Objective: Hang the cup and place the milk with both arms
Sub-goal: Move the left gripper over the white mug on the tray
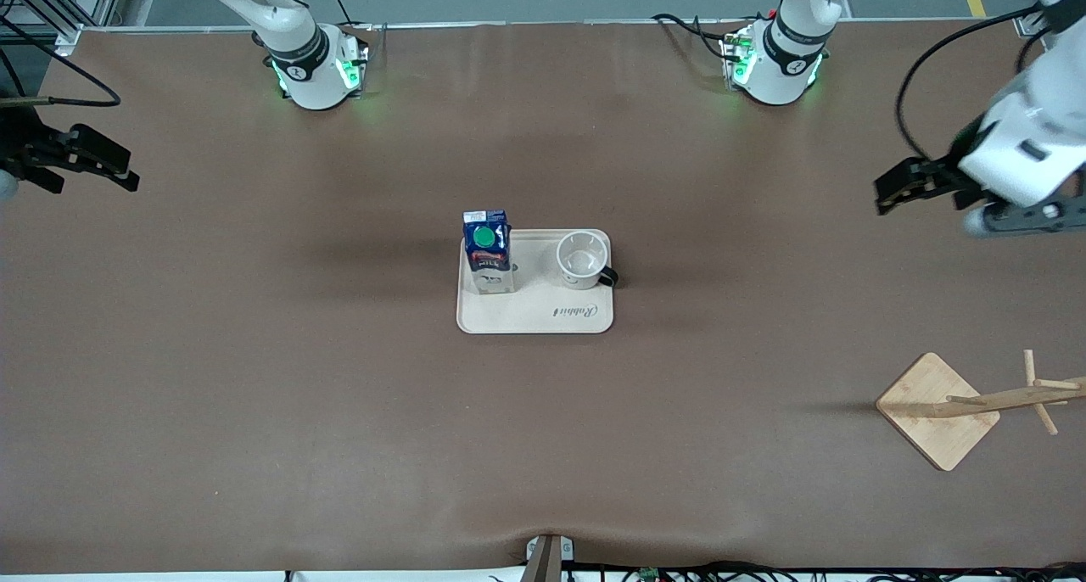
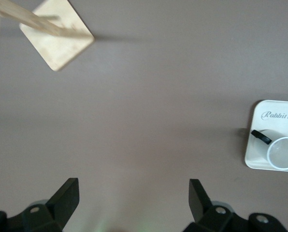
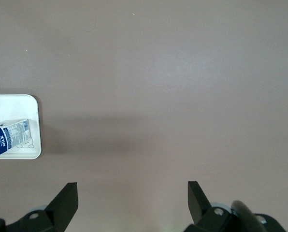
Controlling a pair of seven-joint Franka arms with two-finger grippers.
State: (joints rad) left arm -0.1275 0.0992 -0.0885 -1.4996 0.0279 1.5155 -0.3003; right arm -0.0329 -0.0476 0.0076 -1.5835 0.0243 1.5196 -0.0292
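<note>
The brown table (image 1: 339,412) is spreading under everything, and two white arms are rising from bases along its edge farthest from the front camera. The left arm (image 1: 1031,141) is bending out over its own end of the table, its forearm tilted down, and the left gripper (image 1: 891,193) is hanging in the air over bare tabletop with its two fingers (image 2: 66,195) standing wide apart around nothing. The right arm (image 1: 288,22) is reaching out to the other end, where the right gripper (image 1: 119,170) is likewise hanging over bare surface, jaws spread and empty. One cream tray (image 1: 543,321) is sitting at the middle of the table, well apart from both grippers. One wooden cup rack (image 1: 967,405) is standing on its square base toward the left arm's end, nearer the front camera than the tray. One milk (image 1: 488,253) carton is standing upright on the tray at the side toward the right arm. One cup (image 1: 583,260) is sitting upright beside it on the same tray, toward the left arm, mouth up, its black handle pointing toward the left arm's end.
</note>
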